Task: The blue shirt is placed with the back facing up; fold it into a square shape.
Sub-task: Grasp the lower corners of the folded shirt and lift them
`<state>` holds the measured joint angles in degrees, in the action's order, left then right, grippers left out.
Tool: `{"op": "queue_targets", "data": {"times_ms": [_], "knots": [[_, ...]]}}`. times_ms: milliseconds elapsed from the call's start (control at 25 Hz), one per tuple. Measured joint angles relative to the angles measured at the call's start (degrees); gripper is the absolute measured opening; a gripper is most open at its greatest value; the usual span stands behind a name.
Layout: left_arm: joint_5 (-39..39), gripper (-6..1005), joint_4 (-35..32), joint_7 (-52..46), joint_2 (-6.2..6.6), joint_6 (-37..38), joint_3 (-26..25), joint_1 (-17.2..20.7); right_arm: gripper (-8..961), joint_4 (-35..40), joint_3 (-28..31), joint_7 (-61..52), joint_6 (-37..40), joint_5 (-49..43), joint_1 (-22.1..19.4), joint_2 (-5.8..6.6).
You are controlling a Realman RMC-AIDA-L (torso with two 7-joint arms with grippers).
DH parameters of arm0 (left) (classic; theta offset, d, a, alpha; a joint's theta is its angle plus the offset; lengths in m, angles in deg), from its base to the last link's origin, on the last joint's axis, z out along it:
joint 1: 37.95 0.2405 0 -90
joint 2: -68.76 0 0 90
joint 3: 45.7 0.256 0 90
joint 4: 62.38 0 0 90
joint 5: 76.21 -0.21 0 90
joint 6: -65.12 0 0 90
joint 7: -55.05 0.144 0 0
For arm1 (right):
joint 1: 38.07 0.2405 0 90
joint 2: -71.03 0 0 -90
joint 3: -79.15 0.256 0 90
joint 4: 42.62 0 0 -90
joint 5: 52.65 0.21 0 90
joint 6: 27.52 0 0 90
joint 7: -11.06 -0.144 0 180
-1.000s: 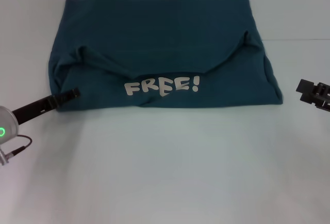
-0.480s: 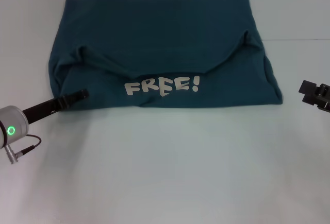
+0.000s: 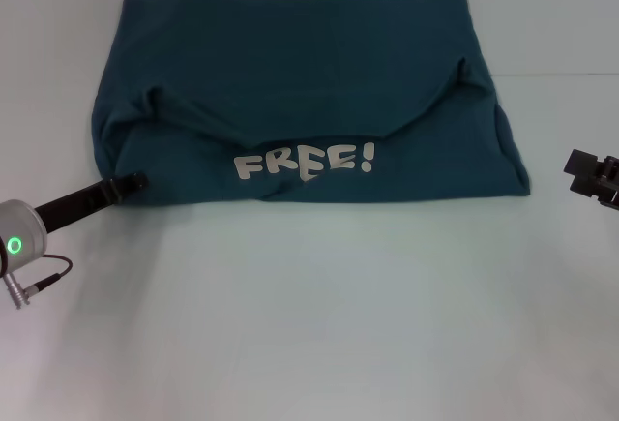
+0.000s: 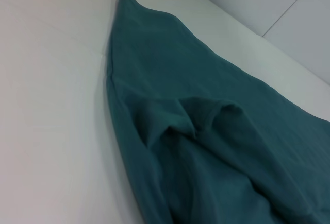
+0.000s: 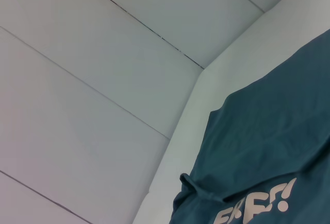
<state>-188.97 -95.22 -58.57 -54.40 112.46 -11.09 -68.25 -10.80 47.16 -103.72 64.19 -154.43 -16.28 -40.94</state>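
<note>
On the far half of the white table lies the dark teal-blue short-sleeved cotton shirt, already folded into a wide, roughly rectangular bundle. Its near edge has been turned up over the rest, so the white "FREE!" lettering faces upward along the front of the bundle, close to the near fold. Both sleeves are tucked inward, leaving a puckered bunch of cloth at each side and a curved seam running between them above the lettering.

At the near left corner of the shirt sits the left pincer, a slim black tip reaching in low from the lower left of the head view and touching the cloth's edge. Whether its fingers are spread or pressed together on the fabric cannot be told, since only a narrow dark tip shows against the dark cloth. Behind it the arm's grey wrist carries a glowing green ring light and a looping black cable.

The left wrist view shows the shirt's side edge and the bunched sleeve fold close up, lying on the table.

Well apart from the shirt's right edge, the right pincer hangs at the right border of the head view, touching nothing; its state cannot be told either.
</note>
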Motion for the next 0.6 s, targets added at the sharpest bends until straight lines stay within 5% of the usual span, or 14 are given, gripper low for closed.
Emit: {"op": "queue_targets", "data": {"times_ms": [400,600], "knots": [[0.0,227,-0.1,-0.2,0.12,0.9,0.0,-0.1,916,0.0,-0.1,-0.1,-0.3,-0.1,0.0,0.05],[-0.1,88,-2.1,-3.8,0.75,4.0,0.4,-0.4,916,0.5,-0.8,-4.8,-3.9,-5.4,1.7,2.49]]}}
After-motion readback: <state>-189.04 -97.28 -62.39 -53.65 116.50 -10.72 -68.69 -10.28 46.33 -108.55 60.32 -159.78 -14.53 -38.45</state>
